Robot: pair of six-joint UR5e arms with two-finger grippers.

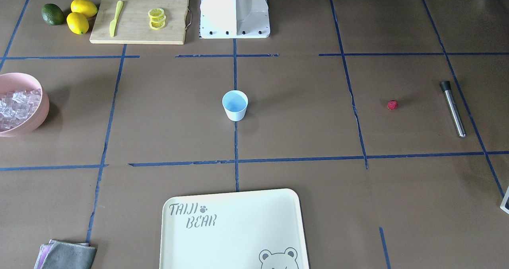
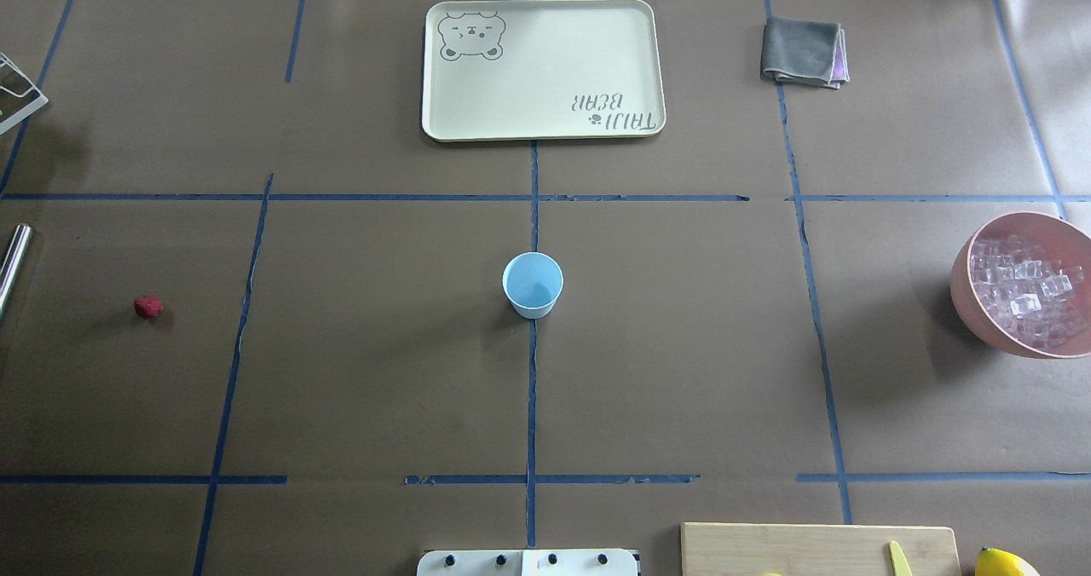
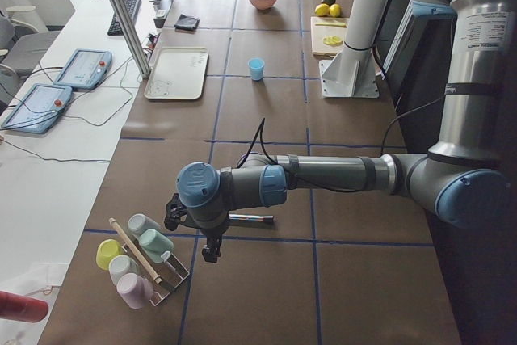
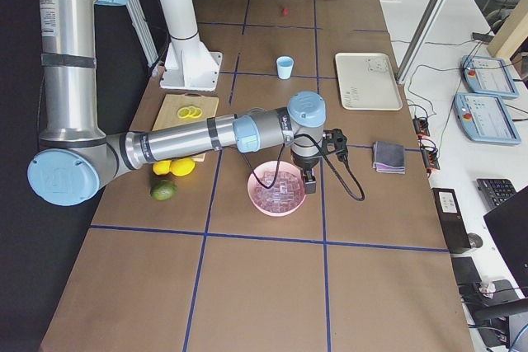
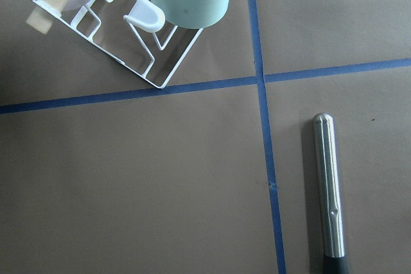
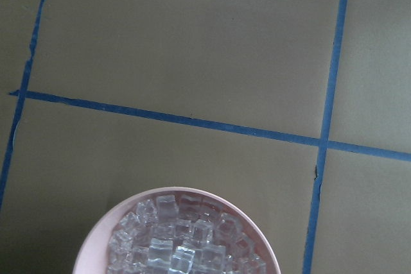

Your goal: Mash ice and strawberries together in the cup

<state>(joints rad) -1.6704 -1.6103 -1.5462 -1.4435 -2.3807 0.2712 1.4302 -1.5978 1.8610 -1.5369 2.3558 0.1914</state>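
The left gripper (image 3: 211, 253) and right gripper (image 4: 311, 183) are both wide open; the left hangs fingers-down near 1 smooth steel muddler (image 5: 329, 184). The right hangs by the rim of 1 round pink bowl (image 2: 967, 303) heaped with clear ice (image 2: 1027, 295) cubes. Well apart, at the table's centre, 1 tapered light-blue plastic cup (image 1: 235, 105) stands upright, its inside bare. 1 small red strawberry (image 1: 392, 105) lies on brown paper between cup and muddler, nearer the muddler. 3 lemon slices (image 1: 157, 18) sit on 1 wooden board (image 1: 135, 32).
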